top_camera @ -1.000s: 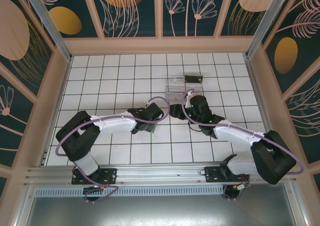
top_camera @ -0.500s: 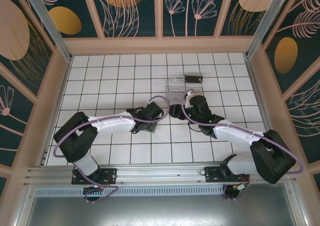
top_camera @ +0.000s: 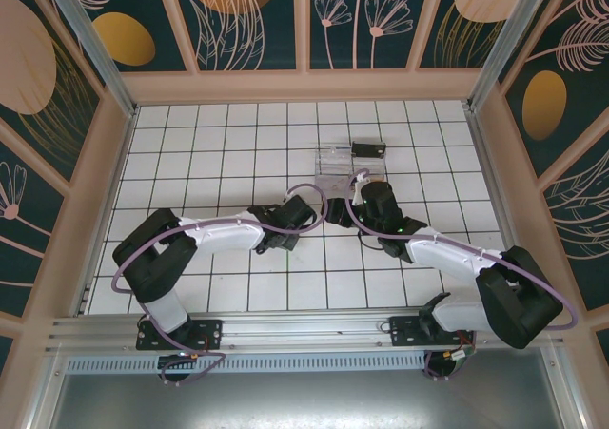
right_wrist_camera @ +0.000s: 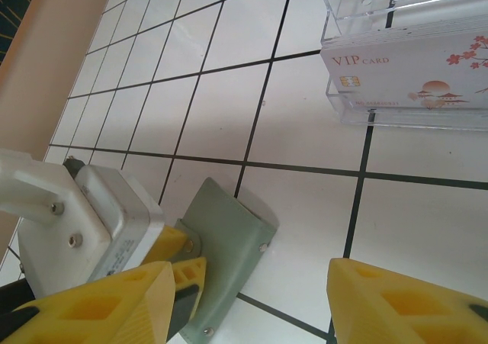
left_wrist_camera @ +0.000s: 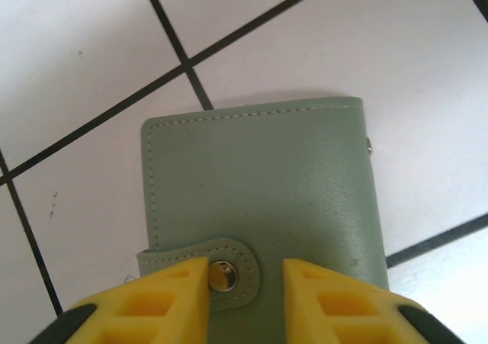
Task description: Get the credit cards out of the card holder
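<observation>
Two arms reaching inward over white tiled counter (top_camera: 209, 153) with dark grid lines, wrists close together near its middle.

Thin flat grey-green soft matte card holder (left_wrist_camera: 259, 191) on the tiles just below left end effector (left_wrist_camera: 245, 271), lying across a grid-line crossing. Folded shut, stitched edge all round, rounded strap tab with small round metal snap (left_wrist_camera: 222, 276) lying over front face. Yellow fingers (left_wrist_camera: 328, 302) of left end effector narrowly apart, one on each side of snap and tab end, low over card holder. Cannot tell whether pinching the tab or only straddling it.

From right wrist, same card holder (right_wrist_camera: 225, 245) seen at a slant beside left end effector (right_wrist_camera: 183, 256); cannot tell whether flat or tipped up at one side.

Right end effector (right_wrist_camera: 252, 271) just beside card holder, towards the far side of it, yellow fingers spread wide with tile and card holder's edge showing between, gripping nothing.

Clear plastic rectangular tray (right_wrist_camera: 335, 100) farther back on counter, apart from card holder, with white card printed "VIP CARD" and pink blossoms (right_wrist_camera: 404, 73) lying inside. Small black box (top_camera: 367, 149) touching or just beside tray's far right corner.
</observation>
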Tool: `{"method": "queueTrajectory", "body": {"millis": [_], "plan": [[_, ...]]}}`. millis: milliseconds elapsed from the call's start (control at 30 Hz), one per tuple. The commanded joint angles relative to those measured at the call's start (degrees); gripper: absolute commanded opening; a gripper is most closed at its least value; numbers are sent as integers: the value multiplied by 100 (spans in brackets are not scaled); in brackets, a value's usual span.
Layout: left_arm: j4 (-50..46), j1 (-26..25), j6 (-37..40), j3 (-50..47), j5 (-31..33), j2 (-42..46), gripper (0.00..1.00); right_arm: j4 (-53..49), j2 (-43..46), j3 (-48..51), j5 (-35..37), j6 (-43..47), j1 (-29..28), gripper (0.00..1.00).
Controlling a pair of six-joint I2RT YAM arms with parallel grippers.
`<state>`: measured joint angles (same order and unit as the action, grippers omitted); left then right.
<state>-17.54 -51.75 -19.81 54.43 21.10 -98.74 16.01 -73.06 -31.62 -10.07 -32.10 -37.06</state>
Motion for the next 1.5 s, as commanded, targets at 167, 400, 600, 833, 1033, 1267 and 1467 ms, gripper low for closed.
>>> {"method": "queueTrajectory", "body": {"millis": [167,400,600,833,1033,1267,1467], "plan": [[-144,34,-31,-131,214,-33,16,-3,28,33,-3,-97,53,57],[-84,51,-108,-139,248,197,2,221,-95,55,-332,-134,7,57],[183,69,-306,-252,6,442,0,543,-611,-154,-558,-264,-243,43],[1059,91,-752,-847,-545,1083,0,939,-1356,-515,-1005,-448,-379,2],[1255,89,-879,-967,-712,987,0,1354,-2174,-904,-1577,-736,-399,0],[1284,87,-962,-930,-666,957,0,1537,-3250,-1337,-2006,-1095,-394,0],[1261,163,-1109,-1056,-514,1172,0,1307,-3664,-1354,-1927,-1033,-209,0]]}}
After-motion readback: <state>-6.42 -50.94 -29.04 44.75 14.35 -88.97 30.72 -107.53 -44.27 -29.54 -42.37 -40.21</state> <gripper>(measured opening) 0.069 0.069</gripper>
